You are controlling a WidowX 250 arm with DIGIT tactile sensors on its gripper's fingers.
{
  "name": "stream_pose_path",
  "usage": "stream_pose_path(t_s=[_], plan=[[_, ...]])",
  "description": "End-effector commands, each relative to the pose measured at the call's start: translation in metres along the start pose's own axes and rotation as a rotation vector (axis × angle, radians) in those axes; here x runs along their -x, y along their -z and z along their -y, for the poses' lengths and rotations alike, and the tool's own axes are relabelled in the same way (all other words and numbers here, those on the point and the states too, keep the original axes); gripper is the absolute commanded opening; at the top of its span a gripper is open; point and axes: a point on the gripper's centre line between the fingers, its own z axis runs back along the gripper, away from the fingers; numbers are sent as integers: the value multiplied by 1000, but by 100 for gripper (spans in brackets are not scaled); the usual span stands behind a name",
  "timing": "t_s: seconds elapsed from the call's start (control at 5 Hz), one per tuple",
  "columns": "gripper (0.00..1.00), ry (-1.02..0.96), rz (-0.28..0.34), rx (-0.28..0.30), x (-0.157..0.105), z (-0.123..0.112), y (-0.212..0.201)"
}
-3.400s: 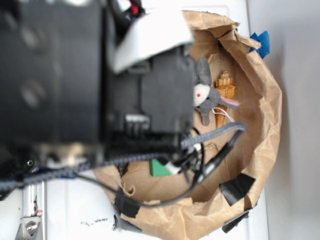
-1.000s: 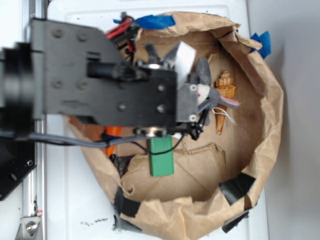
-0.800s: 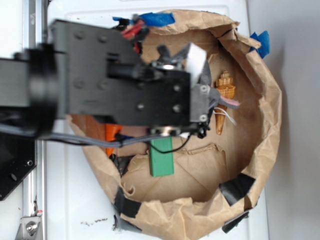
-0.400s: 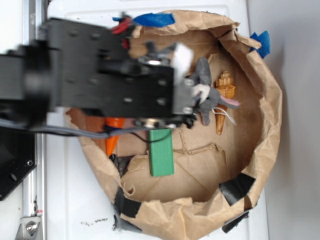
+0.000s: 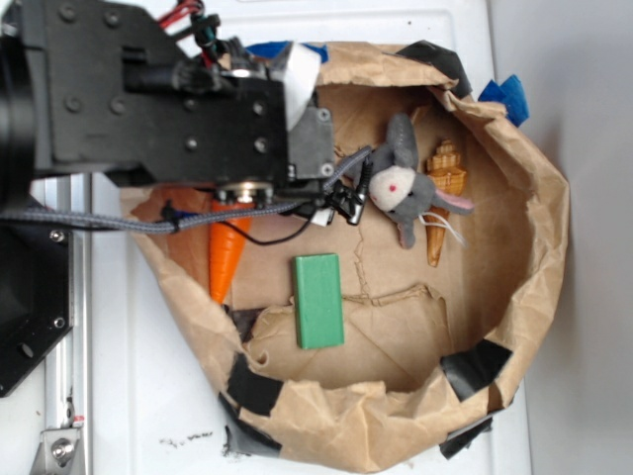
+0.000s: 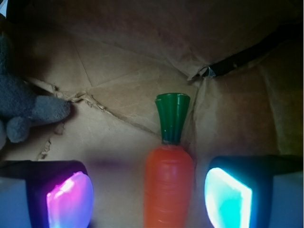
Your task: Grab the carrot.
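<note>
The carrot [image 6: 168, 185] lies on the brown paper floor with its dark-green stem [image 6: 172, 116] pointing away from me. My gripper [image 6: 149, 194] is open and straddles the orange body. The carrot sits nearer the cyan-lit right pad [image 6: 227, 197] than the magenta-lit left pad [image 6: 70, 199], and gaps show on both sides. From outside, only the carrot's tapering tip [image 5: 223, 259] shows at the left wall of the paper bag [image 5: 534, 247]. Its upper part and my fingers are hidden under the black arm [image 5: 168, 99].
A grey plush mouse [image 5: 401, 193] lies beside a tan ice-cream-cone toy [image 5: 442, 198] at the bag's far side. A green block [image 5: 318, 300] lies mid-floor, right of the carrot. The plush's foot [image 6: 45, 109] shows left of my gripper. The bag's crumpled taped walls ring everything.
The arm has moved left and toward the top of the exterior view, uncovering the plush mouse and more of the carrot's tip. The bag's rim has shifted slightly.
</note>
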Motion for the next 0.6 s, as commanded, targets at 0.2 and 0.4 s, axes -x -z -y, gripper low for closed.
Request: stream_pose_path(t_s=[0.2,0.4], plan=[[100,-16,19,32,-6,-13,9],[100,19,2,80,-1,-14,16]])
